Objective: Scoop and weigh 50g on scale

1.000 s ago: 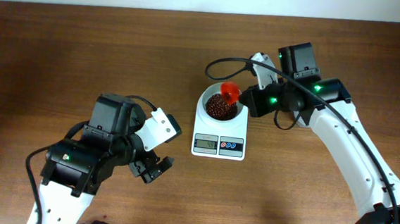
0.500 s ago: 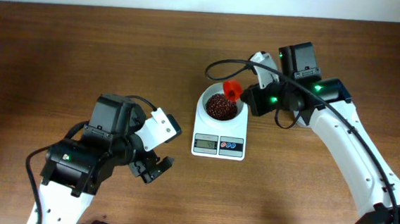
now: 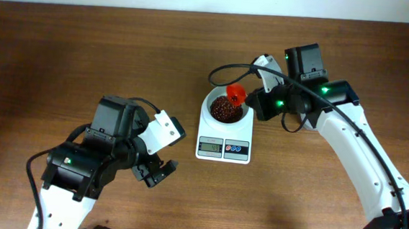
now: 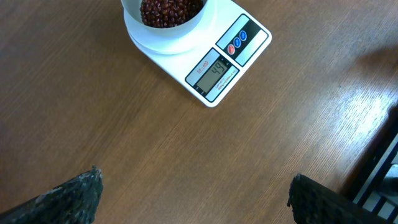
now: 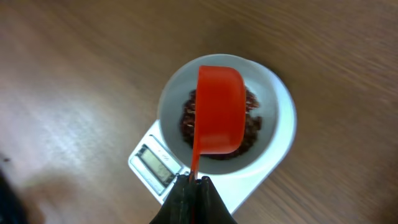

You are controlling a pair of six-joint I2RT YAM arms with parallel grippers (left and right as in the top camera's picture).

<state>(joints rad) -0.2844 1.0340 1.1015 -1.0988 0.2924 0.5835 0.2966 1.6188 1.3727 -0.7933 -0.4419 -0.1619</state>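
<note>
A brown wood-grain bench [image 3: 86, 48] fills the overhead view. A white and black left arm [image 3: 100, 158] sits at the near left, well apart from everything else. Its left jaws stand wide apart and hold nothing; in the left wrist view their dark tips show at the two lower corners over bare wood.

A white and black right arm [image 3: 346, 146] reaches in from the right, with green lights lit near its wrist. A thin black cable [image 3: 226, 69] loops from it above the bench.

A small white digital kitchen scale [image 3: 222, 157] stands near the middle of the bench. On its platform rests a round white bowl [image 3: 209, 104]. In the left wrist view the scale [image 4: 252, 53] lies at a slant at the top of the frame.

The right jaws are pressed together on the thin handle of a red-orange plastic scoop [image 5: 219, 112]. The scoop [image 3: 235, 96] hangs over the beans, clear of the bowl [image 5: 171, 99] beneath it. Whether it carries anything I cannot tell.

A loose heap of small dark red-brown beans [image 3: 223, 112] lies inside the bowl on the scale, covering its bottom; they also show either side of the scoop in the right wrist view [image 5: 252, 118].

The scale's grey display [image 4: 216, 70] appears to read 49. Beside it sit small round coloured buttons [image 4: 238, 42].
</note>
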